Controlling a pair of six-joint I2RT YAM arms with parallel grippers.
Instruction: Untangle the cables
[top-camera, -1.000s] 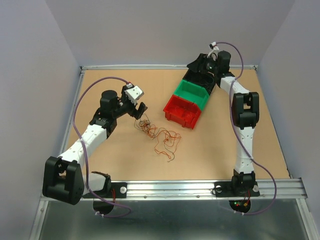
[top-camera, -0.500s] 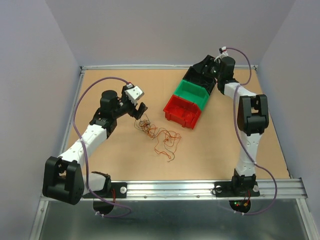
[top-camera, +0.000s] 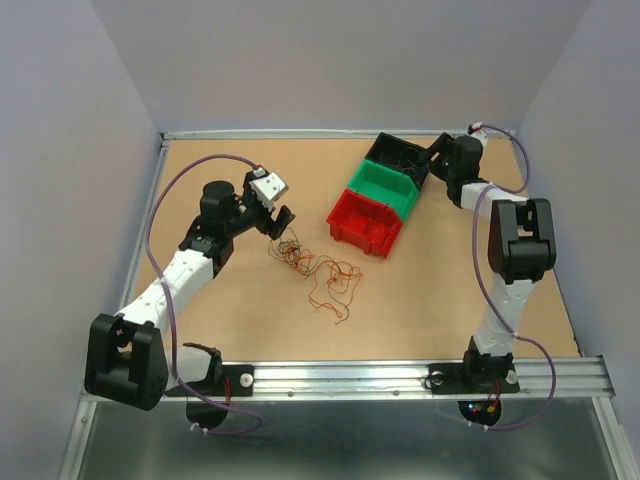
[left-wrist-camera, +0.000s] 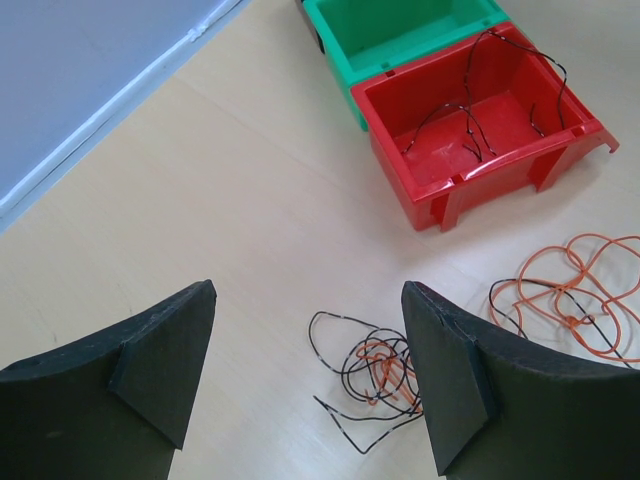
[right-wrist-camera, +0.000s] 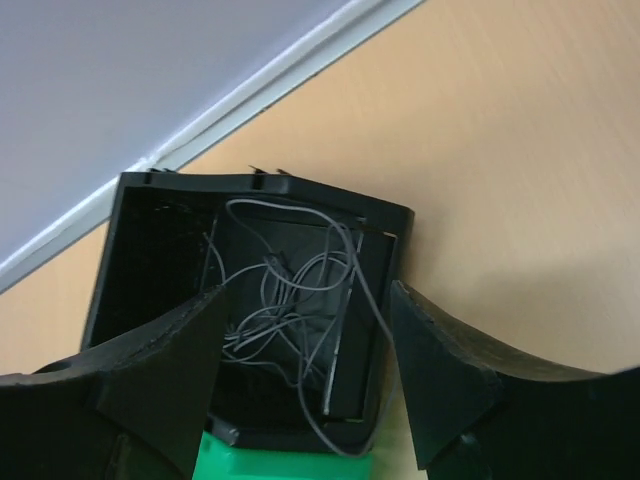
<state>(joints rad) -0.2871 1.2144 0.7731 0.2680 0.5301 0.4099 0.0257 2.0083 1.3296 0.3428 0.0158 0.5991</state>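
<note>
Walls (top-camera: 300, 60): pale lilac | table (top-camera: 220, 300): tan board, metal rim (top-camera: 330, 133) | cables (top-camera: 315, 268): tangled mid-table

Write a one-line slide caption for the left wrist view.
Open left tool near tangled wires; dark wires lie in the red bin.

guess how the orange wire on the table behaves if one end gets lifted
Probably floppy: the orange wire lies in loose, curly loops. Likely very light, being hair-thin. It crosses a dark wire, so it may drag that along.
</note>
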